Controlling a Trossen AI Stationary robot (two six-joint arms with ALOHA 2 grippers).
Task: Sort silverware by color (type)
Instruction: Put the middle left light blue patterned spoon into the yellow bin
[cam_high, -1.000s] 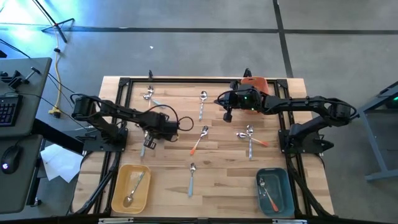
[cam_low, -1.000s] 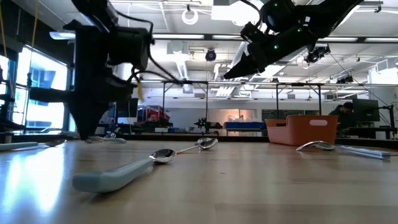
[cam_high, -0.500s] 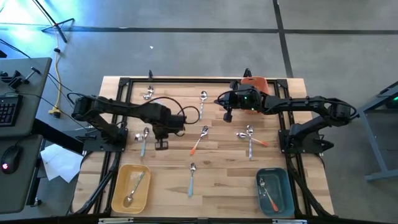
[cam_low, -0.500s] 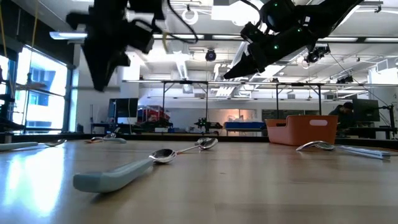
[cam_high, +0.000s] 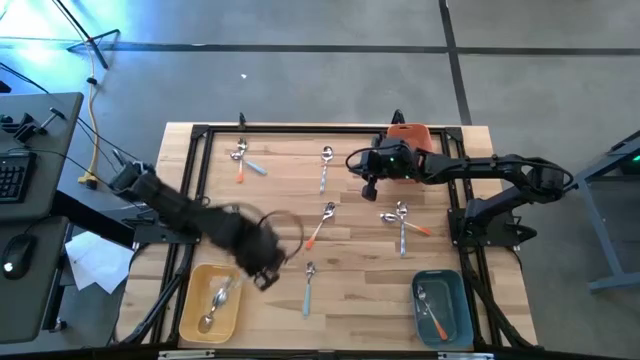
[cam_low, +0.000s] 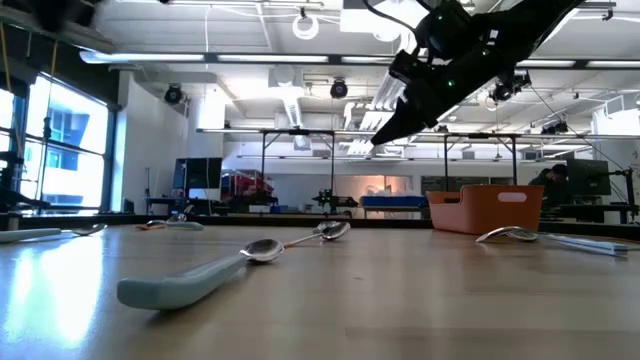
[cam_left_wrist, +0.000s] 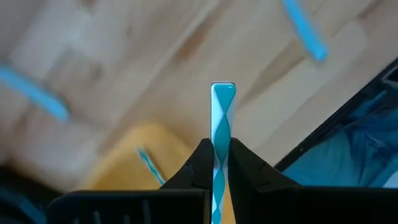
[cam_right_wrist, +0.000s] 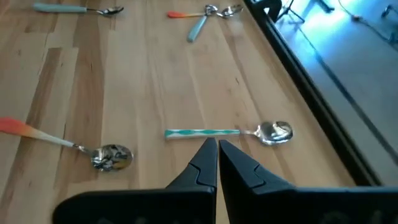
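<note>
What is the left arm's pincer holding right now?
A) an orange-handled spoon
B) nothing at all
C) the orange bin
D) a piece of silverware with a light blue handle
D: in the left wrist view, the left pincer is shut on a light blue handle that sticks up between its fingers, above the yellow tray; the high view puts that pincer beside the tray.
</note>
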